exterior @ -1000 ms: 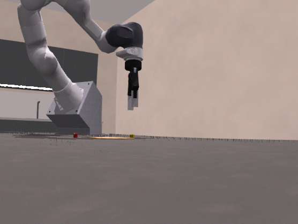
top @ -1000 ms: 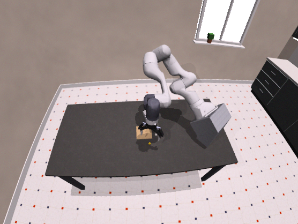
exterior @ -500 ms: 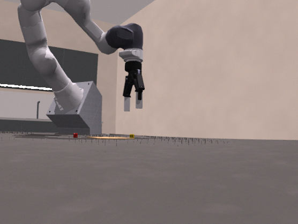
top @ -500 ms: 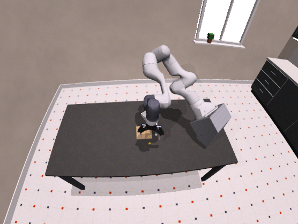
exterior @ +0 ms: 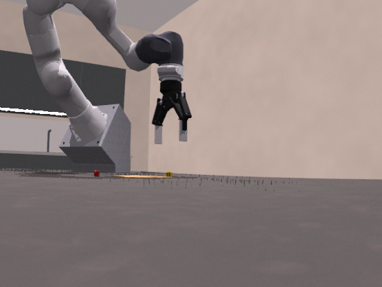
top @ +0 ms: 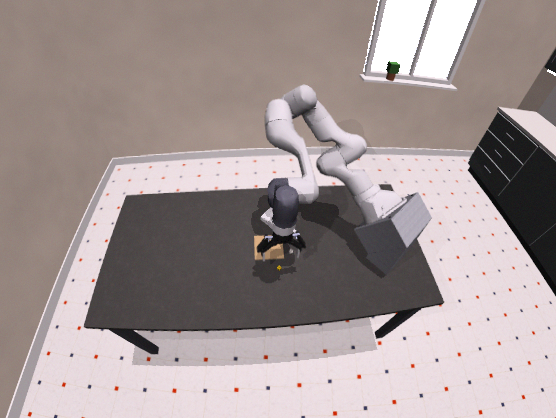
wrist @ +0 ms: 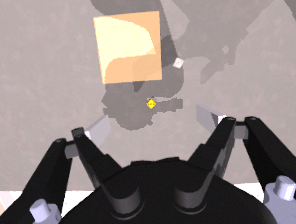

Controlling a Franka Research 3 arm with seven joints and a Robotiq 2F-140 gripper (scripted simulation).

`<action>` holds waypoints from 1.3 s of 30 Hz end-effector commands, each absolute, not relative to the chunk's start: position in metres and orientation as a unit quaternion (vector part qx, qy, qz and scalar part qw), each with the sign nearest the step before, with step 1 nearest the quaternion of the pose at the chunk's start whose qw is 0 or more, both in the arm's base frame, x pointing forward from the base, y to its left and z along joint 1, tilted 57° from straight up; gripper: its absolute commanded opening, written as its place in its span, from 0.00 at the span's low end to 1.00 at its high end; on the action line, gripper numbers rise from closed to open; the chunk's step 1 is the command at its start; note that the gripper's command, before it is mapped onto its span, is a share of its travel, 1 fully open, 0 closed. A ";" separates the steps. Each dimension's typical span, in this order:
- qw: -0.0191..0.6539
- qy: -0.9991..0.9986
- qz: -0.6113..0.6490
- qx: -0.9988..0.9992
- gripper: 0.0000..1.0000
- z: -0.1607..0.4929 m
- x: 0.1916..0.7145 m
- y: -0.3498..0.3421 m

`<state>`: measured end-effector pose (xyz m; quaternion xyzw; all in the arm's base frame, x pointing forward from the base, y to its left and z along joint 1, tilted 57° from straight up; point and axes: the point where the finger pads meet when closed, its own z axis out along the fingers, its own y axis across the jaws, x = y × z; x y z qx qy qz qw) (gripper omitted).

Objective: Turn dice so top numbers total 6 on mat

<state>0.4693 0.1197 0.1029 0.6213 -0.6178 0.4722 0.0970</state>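
We've got 3 dice in all, 1 of each colour: 1 small yellow cube die (top: 279,268) (exterior: 169,174) (wrist: 151,104), 1 small red cube die (exterior: 97,173), 1 small white cube die (wrist: 178,63). Plus 1 flat square tan mat (top: 269,254) (exterior: 142,176) (wrist: 128,47). None of the dice is on the mat: yellow's near one edge, white's just beside another, red's off to the side in the ext. view. Yellow shows a few dark pips up top, but they're too small for us to count; same w/ white. Mat lies flat on the dark rectangular desk (top: 180,260) (exterior: 192,233) (wrist: 35,150). Our 1 black two-finger pincer (top: 281,242) (exterior: 170,132) (wrist: 152,117) is wide open, pointing down, w/ nothing btwn its pale flat tips; it's well above the desk, touching neither dice nor mat.
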 end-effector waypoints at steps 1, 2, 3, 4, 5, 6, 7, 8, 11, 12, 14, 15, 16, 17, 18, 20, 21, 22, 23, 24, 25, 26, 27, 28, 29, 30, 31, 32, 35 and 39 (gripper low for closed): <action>0.140 -0.564 0.459 0.672 1.00 0.101 0.470 0.118; 0.144 -0.558 0.458 0.677 1.00 0.100 0.470 0.118; 0.148 -0.552 0.457 0.682 1.00 0.100 0.470 0.118; 0.150 -0.549 0.456 0.684 1.00 0.100 0.470 0.118; 0.155 -0.541 0.454 0.691 1.00 0.099 0.471 0.117; 0.158 -0.536 0.453 0.695 1.00 0.099 0.471 0.117; 0.162 -0.530 0.452 0.699 1.00 0.099 0.471 0.117; 0.166 -0.524 0.450 0.703 1.00 0.098 0.471 0.116; 0.173 -0.513 0.447 0.712 1.00 0.098 0.471 0.116; 0.173 -0.513 0.447 0.712 1.00 0.098 0.471 0.116; 0.186 -0.492 0.442 0.727 1.00 0.097 0.472 0.115; 0.190 -0.486 0.440 0.730 1.00 0.096 0.472 0.115; 0.193 -0.480 0.439 0.735 1.00 0.096 0.472 0.114; 0.197 -0.474 0.437 0.739 1.00 0.096 0.472 0.114; 0.199 -0.470 0.436 0.741 1.00 0.096 0.472 0.114; 0.208 -0.456 0.432 0.750 1.00 0.095 0.473 0.113; 0.211 -0.450 0.430 0.754 1.00 0.095 0.473 0.113; 0.215 -0.444 0.429 0.757 1.00 0.094 0.473 0.113; 0.217 -0.439 0.427 0.760 1.00 0.094 0.473 0.113; 0.222 -0.431 0.425 0.764 1.00 0.094 0.473 0.112; 0.225 -0.425 0.423 0.768 1.00 0.093 0.473 0.112; 0.228 -0.419 0.421 0.771 1.00 0.093 0.473 0.112; 0.231 -0.414 0.420 0.774 1.00 0.093 0.474 0.111; 0.231 -0.414 0.420 0.774 1.00 0.093 0.474 0.111; 0.231 -0.414 0.420 0.774 1.00 0.093 0.474 0.111; 0.240 -0.398 0.415 0.783 1.00 0.092 0.474 0.111; 0.244 -0.390 0.412 0.787 1.00 0.092 0.474 0.110; 0.245 -0.388 0.412 0.787 1.00 0.092 0.474 0.110; 0.247 -0.383 0.410 0.790 0.19 0.091 0.474 0.110; 0.247 -0.383 0.410 0.790 0.19 0.091 0.474 0.110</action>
